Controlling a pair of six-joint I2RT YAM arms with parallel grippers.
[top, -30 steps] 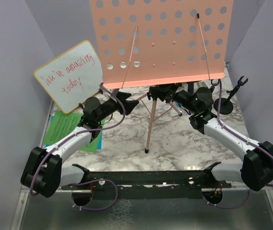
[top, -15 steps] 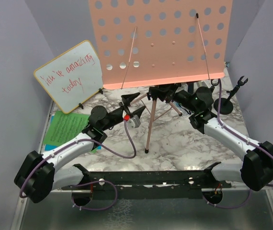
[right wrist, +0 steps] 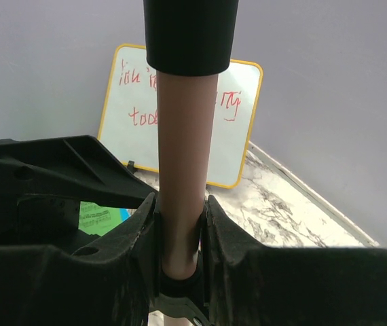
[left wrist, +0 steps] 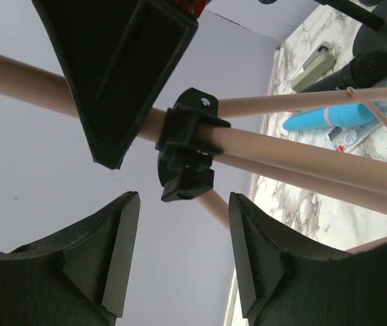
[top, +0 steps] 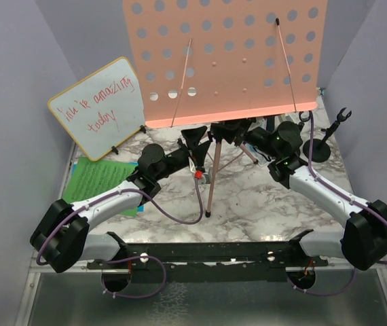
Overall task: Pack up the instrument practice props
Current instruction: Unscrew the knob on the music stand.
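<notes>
**Two pincers at the pink stand, one clamped and one wide**

The pink tripod music holder [top: 227,61] stood upright at the back middle of the marbled worktop [top: 261,204]. Its perforated tray rose toward the top of the overhead view and its thin legs [top: 212,180] splayed down to the surface.

The right pincer [right wrist: 180,224] was closed on the holder's pink pole [right wrist: 183,136], with a finger pressed against each side of it, just below a black sleeve.

The left pincer [left wrist: 183,255] was wide and held nothing. Its two fingers [left wrist: 119,251] stood apart, just short of the black collar [left wrist: 187,146] where the tripod's legs met the pole. In the overhead view it sat close beside the pole on the left, under the tray's lower edge.

A green music sheet [top: 95,180] lay flat at the left edge of the worktop, partly under the left arm. Past the tripod legs, the left wrist view showed a blue microphone [left wrist: 329,117] and a black microphone [left wrist: 370,66] lying near each other on the worktop. A black round-based mic holder [top: 324,139] stood at the far right, beside the right arm.

The yellow-framed whiteboard [top: 98,105], with red writing, leaned at the back left.
</notes>
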